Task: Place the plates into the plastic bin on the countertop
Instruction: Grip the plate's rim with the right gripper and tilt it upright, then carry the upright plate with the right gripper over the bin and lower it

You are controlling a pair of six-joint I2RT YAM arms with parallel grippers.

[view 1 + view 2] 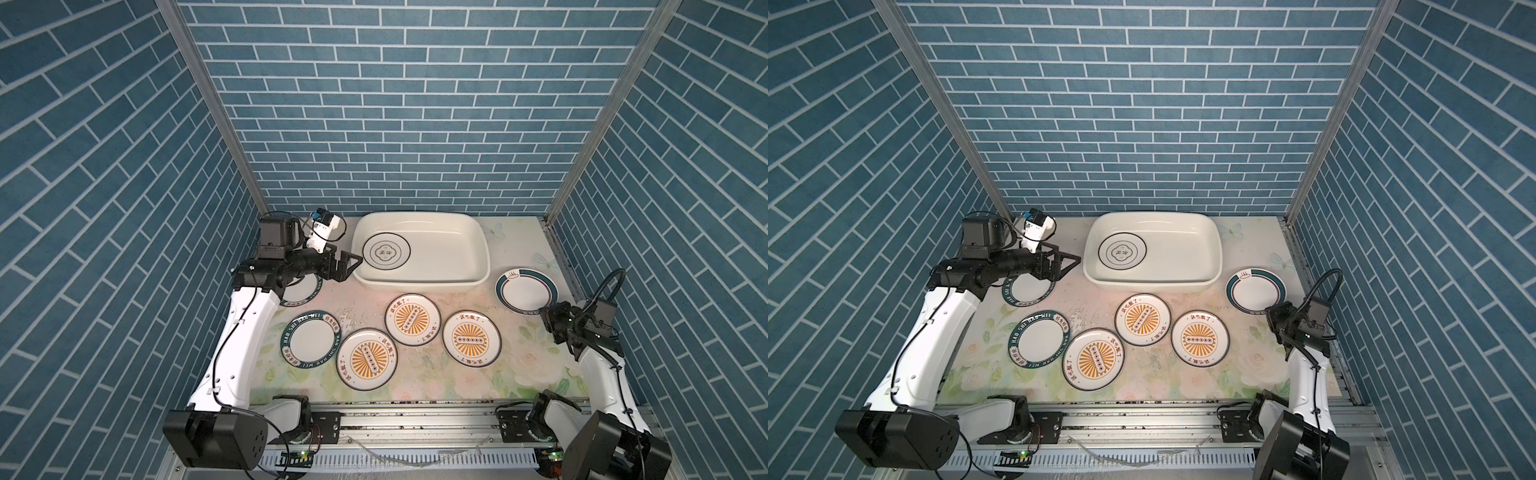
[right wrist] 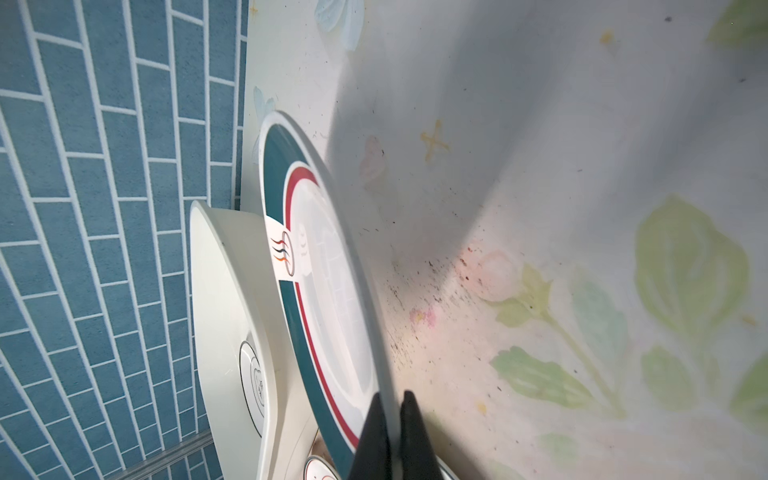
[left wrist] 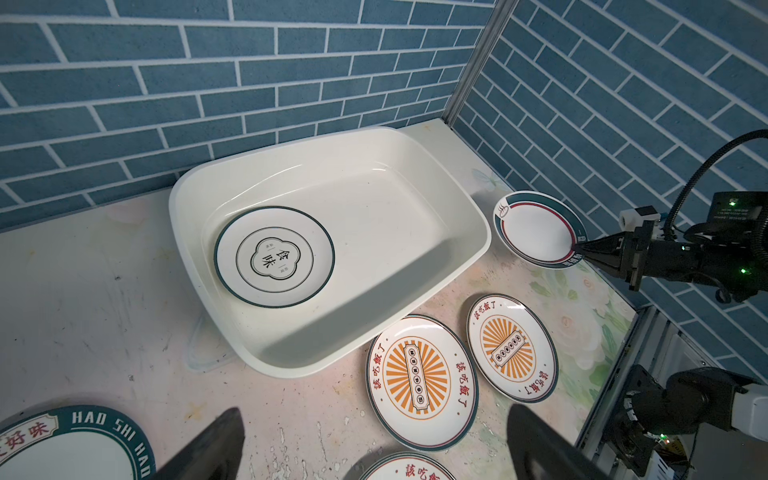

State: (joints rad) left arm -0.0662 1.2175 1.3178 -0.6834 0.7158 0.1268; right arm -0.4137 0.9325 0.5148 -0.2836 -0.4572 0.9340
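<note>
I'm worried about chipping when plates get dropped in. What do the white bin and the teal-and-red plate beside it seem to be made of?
The bin looks like glossy moulded plastic: rounded corners, rolled rim, soft highlights. The teal-and-red plate looks glazed, ceramic or melamine; its shiny face mirrors the brick wall, but which cannot be told.

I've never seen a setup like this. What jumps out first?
Three round white plates with orange sunburst centres lie midway on the rose-printed countertop, before a large glossy white plastic bin holding one thin-ringed white plate. On the right, the right gripper is shut on the rim of a teal-and-red banded white plate; the open left gripper hangs by the bin's left end.
</note>
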